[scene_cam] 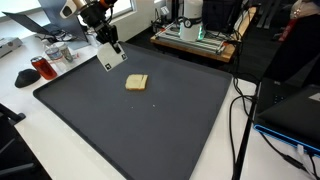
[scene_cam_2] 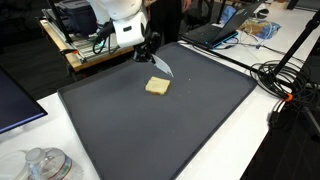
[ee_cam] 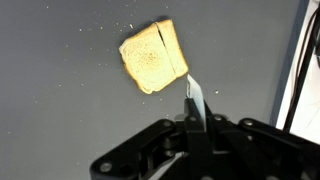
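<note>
Mat (scene_cam: pixel 150 120): dark grey, matt, finely grained like rubber or felt; pale crumbs speckle it in the wrist view.
Toast (ee_cam: pixel 153 56): dry, porous crumb, golden and rough, with a darker, smoother crust along its edges.
Spatula (ee_cam: pixel 192 92): thin blade, smooth, pale grey with a faint sheen; metal or plastic cannot be told.
Gripper (ee_cam: pixel 190 122): black, hard, mostly matt, like plastic over metal; its edges catch a dull gleam.
Table (scene_cam: pixel 25 140): white, smooth, slightly glossy top around the mat's edges.
Jar (scene_cam_2: pixel 45 165): clear and shiny, glass or plastic, at a table corner.
Cables (scene_cam_2: pixel 285 85): black rubbery sheath, satin, along a table edge.
</note>
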